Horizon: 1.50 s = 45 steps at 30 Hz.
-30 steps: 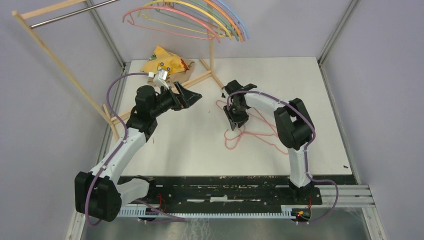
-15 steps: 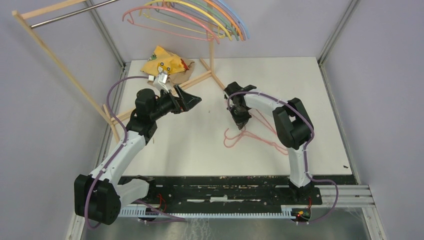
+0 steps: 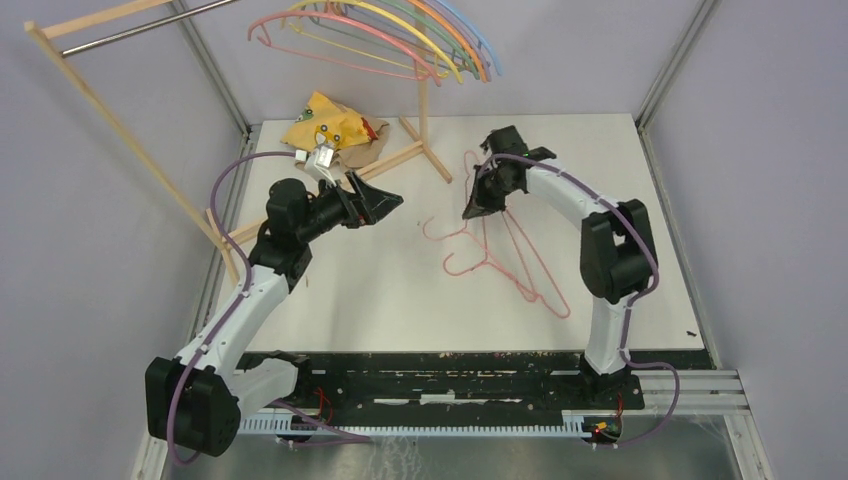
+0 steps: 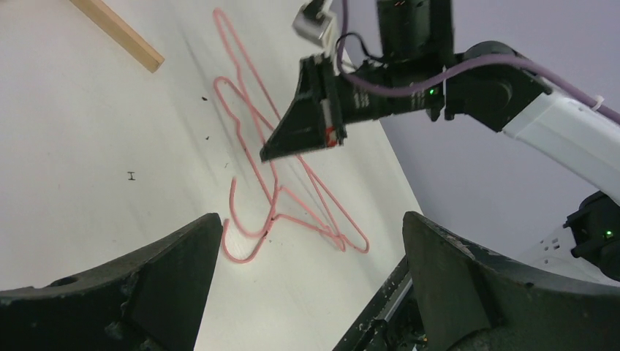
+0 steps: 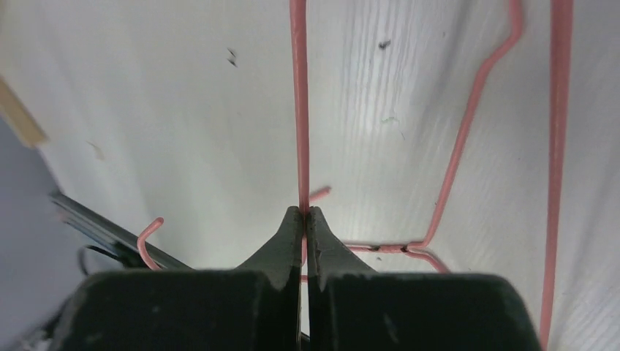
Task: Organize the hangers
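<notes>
Your right fingers (image 5: 305, 219), open a moment ago, are now pinching one wire of a pink hanger (image 5: 300, 110) and drawing it across the desk (image 3: 350, 290) toward the rack (image 3: 424, 110), so the pick is proceeding, while your left fingers (image 3: 380, 200) are hovering wide open, holding nothing.

The right gripper (image 5: 305, 212) had been hanging open just above the two hangers lying on the table (image 3: 350, 290). It snapped shut on the wire of one pink hanger (image 5: 299, 110) and swung toward the far side, closer to the foot of the rack (image 3: 425, 150). The held hanger was pulled back with it, and the other pink hanger (image 5: 560, 146) shifted on the table too. The left gripper (image 3: 388, 203) drifted a touch toward the near edge.
</notes>
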Available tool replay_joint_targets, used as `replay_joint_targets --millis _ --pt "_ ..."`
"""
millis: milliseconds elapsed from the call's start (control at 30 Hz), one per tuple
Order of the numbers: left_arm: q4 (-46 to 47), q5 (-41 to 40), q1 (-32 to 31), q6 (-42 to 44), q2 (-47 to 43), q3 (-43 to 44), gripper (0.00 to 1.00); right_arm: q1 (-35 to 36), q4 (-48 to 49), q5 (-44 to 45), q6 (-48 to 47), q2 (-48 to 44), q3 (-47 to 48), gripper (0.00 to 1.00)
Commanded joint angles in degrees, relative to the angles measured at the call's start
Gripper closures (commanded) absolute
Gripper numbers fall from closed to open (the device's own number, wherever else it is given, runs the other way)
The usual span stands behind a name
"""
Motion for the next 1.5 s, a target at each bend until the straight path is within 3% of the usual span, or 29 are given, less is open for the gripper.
replay_joint_targets --millis 0,367,767,1067,1267,1467 --pt "3.8 2.9 -0.1 0.1 -2.0 0.7 0.00 -4.2 13.6 -4.4 17.1 -7.8 1.8 0.99" --pt "9.1 1.2 -3.7 1.3 0.5 -3.1 0.01 -6.2 35.2 -7.1 43.3 -7.0 2.3 0.99" --pt "13.2 -13.5 -18.1 8.9 17.6 0.0 0.01 -5.7 41.0 -11.3 52.8 -8.5 1.1 1.00" --pt "12.6 -20.0 -19.4 10.8 22.4 2.5 0.01 -5.2 43.0 -16.0 57.3 -11.4 -2.9 1.00" --pt "10.4 -19.2 -19.5 12.8 24.7 4.0 0.01 -5.2 45.3 -17.6 59.9 -13.8 -8.0 0.99" --pt "9.9 -17.6 -19.8 12.3 26.6 4.1 0.19 -5.1 50.6 -21.8 64.2 -11.8 -6.1 0.99"
